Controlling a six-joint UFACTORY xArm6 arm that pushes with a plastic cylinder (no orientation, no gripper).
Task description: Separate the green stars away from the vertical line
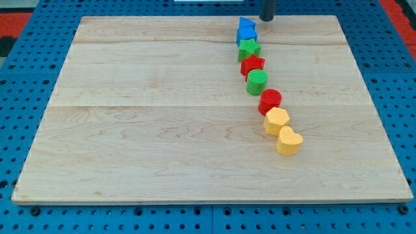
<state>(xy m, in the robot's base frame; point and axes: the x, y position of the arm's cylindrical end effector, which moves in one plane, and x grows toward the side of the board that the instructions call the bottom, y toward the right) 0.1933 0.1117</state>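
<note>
Camera view shows the big pale wooden board [162, 110] lying on a blue pegboard table [32, 214], and my tip [267, 19] is moving at the board's top edge, just right of and above the head of the block line. No jaws on this rig, just a plain dark rod, so nothing to spread or pinch.

From my tip the line runs down toward the view's bottom, drifting a bit right. Closest is a pair of blue blocks [246, 30] (can't quite tell the shapes, chunky and angular), just left-below my tip and near it but not touching, as far as I can see. Next down is the green star block [248, 48], tucked right against the blue ones. Then a red star block [252, 64], a green round block [257, 81], a red round block [270, 101], and a yellow hexagon block and a yellow heart block [276, 120] [288, 141] farthest away.

Progress-wise: honestly nothing's done yet, I reckon. The green star sits in line, touching its neighbours. It needs shoving sideways, clear of the column.
</note>
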